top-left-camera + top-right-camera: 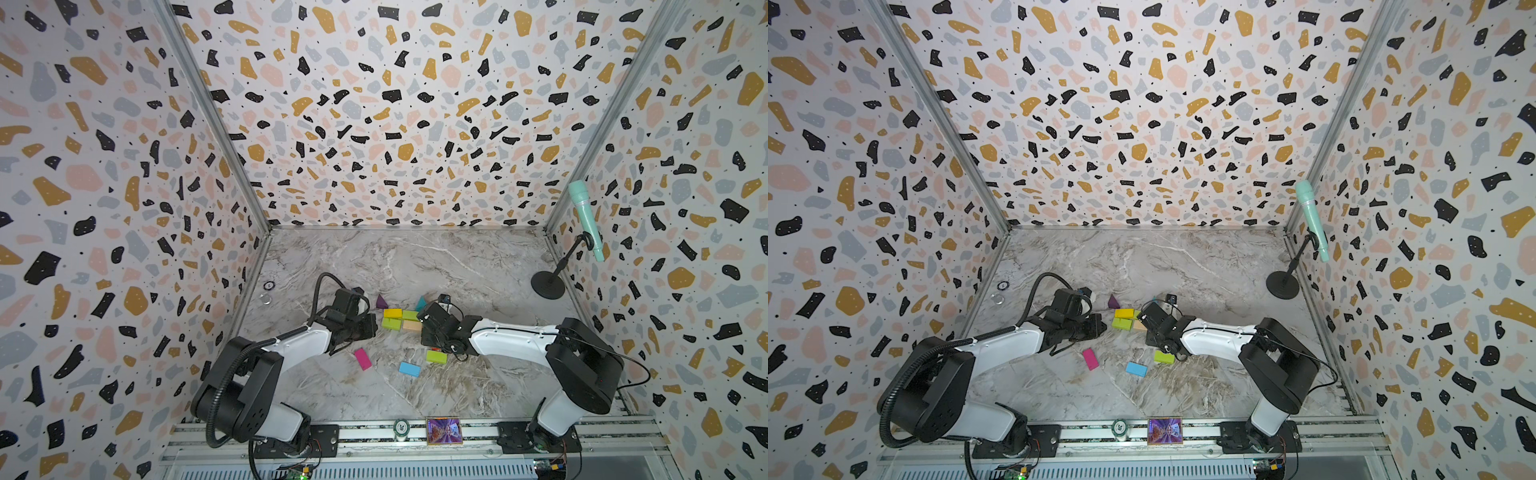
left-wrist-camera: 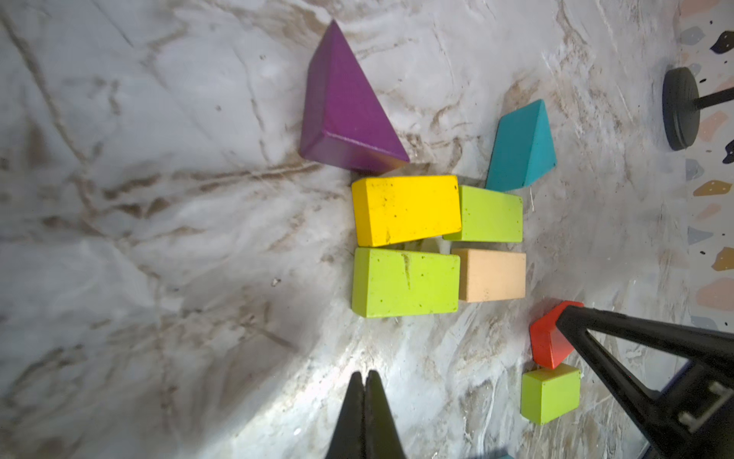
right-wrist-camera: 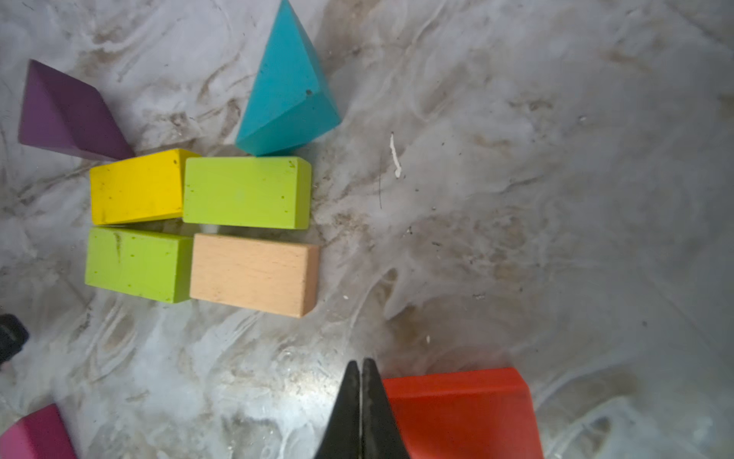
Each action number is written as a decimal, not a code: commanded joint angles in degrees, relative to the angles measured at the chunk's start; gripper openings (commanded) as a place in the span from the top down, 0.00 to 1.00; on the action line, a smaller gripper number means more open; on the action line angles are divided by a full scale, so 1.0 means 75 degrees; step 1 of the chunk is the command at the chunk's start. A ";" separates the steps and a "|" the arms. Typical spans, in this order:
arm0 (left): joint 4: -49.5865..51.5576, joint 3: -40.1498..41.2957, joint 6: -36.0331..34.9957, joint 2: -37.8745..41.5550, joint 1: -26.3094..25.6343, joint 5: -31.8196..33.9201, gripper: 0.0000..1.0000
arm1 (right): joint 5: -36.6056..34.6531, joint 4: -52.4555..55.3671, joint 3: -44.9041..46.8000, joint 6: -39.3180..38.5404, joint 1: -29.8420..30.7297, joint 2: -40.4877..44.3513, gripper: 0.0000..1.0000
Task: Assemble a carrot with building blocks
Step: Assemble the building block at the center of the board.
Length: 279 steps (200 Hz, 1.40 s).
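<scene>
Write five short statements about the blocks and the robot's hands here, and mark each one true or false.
1. The yellow block sits right beside a green block. True.
2. The purple wedge stands on the yellow block. False: it lies on the table, next to that block.
3. The left hand and right hand are open. False: both are shut, holding nothing.
4. The pink block lies apart from the four grouped blocks. True.
5. The red block lies close to the right hand. True.

Far half of table [image 1: 415, 257] free. Far right corner blocked by microphone stand [image 1: 548, 284]. Between left gripper [image 2: 365, 381] and right gripper [image 3: 360, 367] sits brick cluster [image 1: 401, 320]. Near middle scattered: magenta brick [image 1: 363, 358], blue brick [image 1: 409, 369], green brick [image 1: 436, 356].
</scene>
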State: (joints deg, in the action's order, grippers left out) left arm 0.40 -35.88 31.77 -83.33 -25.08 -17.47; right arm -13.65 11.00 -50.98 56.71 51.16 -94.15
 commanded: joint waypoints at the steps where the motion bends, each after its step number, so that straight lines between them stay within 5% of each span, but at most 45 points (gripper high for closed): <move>1: 0.0005 0.0049 0.0060 -0.0205 -0.0210 0.0013 1.00 | 0.0218 -0.0804 -0.0012 -0.0365 -0.0192 0.0003 0.99; 155: -0.0313 -0.0573 0.0433 -0.1289 -0.0734 0.0091 1.00 | 0.0871 -0.1303 -0.0703 -0.0761 -0.0445 -0.1200 1.00; 279: -0.0370 -0.0800 0.0395 -0.1505 -0.0828 0.0157 1.00 | 0.0681 -0.0921 -0.0218 -0.0448 -0.0563 -0.0101 1.00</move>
State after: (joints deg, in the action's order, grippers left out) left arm -2.66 -40.45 34.98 -93.73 -30.94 -17.19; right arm -7.16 1.72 -53.56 52.53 47.09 -99.55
